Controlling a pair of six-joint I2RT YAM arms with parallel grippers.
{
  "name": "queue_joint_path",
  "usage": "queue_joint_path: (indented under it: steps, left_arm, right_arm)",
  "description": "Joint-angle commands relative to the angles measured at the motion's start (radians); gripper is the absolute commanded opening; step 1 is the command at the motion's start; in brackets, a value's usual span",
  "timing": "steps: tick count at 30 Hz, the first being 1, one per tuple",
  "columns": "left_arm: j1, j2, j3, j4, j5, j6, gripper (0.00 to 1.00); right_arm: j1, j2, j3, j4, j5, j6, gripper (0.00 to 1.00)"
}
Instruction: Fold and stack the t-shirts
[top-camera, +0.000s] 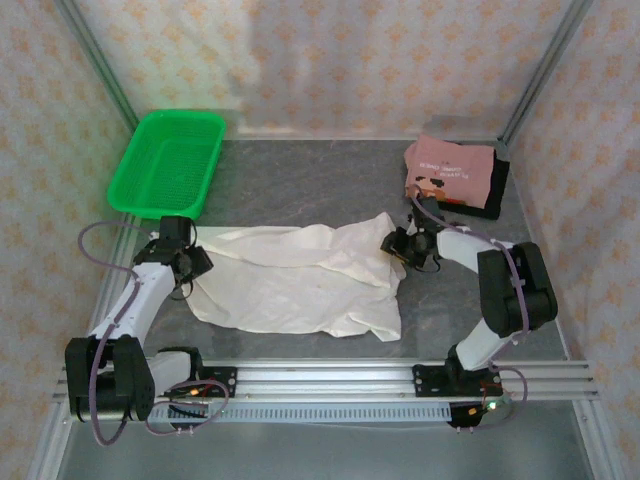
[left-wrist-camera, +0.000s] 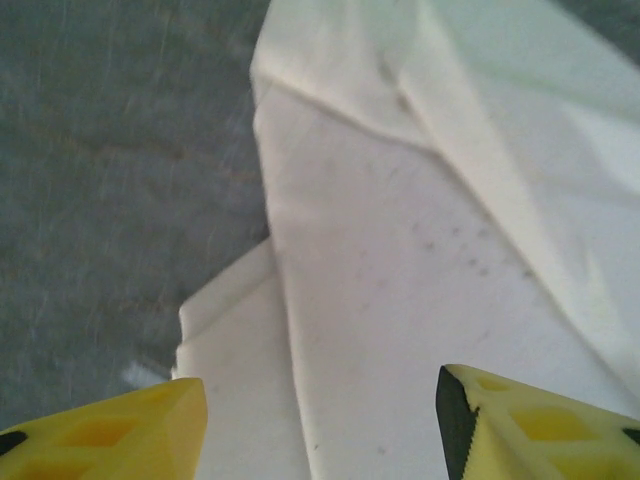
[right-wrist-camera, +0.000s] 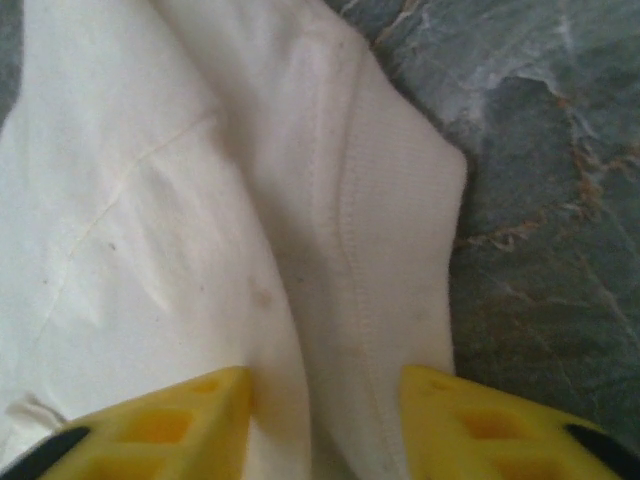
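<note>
A large cream-white t-shirt (top-camera: 300, 280) lies spread and rumpled in the middle of the table. My left gripper (top-camera: 192, 265) hovers at its left edge, jaws open; in the left wrist view the yellow fingertips (left-wrist-camera: 320, 430) straddle flat cloth (left-wrist-camera: 400, 250). My right gripper (top-camera: 395, 245) is at the shirt's upper right corner. There its fingertips (right-wrist-camera: 325, 430) stand partly apart on either side of a raised fold with a stitched hem (right-wrist-camera: 350, 250). A folded dusty-pink t-shirt (top-camera: 450, 172) rests on a black one (top-camera: 497, 185) at the back right.
A green mesh basket (top-camera: 168, 165) stands at the back left. Grey marbled tabletop (top-camera: 300, 190) shows behind the cream shirt. Metal frame posts rise at both back corners, and a rail runs along the near edge.
</note>
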Motion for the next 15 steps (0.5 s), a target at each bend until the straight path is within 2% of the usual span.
queue_joint_path:
  steps: [1,3,6,9,12,15]
  left_arm:
    - [0.004,0.027,-0.028,-0.073,-0.018,-0.124,0.62]
    - [0.003,0.066,-0.045,-0.071,-0.03,-0.15,0.62]
    - [0.002,0.137,-0.056,-0.072,-0.035,-0.185,0.59]
    - [0.002,0.194,-0.076,-0.057,-0.044,-0.216,0.58]
    - [0.002,0.257,-0.08,-0.056,-0.05,-0.239,0.36]
    - [0.002,0.282,-0.072,-0.064,-0.046,-0.246,0.32]
  right_arm:
    - [-0.001,0.036,0.019,0.013,0.024,0.023,0.26]
    - [-0.004,0.048,0.047,-0.037,0.079,0.027,0.13]
    - [-0.027,0.031,0.072,-0.095,0.163,0.029,0.03]
    - [-0.071,0.011,0.103,-0.164,0.244,0.008,0.0]
    - [-0.122,0.003,0.132,-0.207,0.288,-0.019,0.0]
    - [-0.16,0.003,0.163,-0.229,0.327,-0.042,0.0]
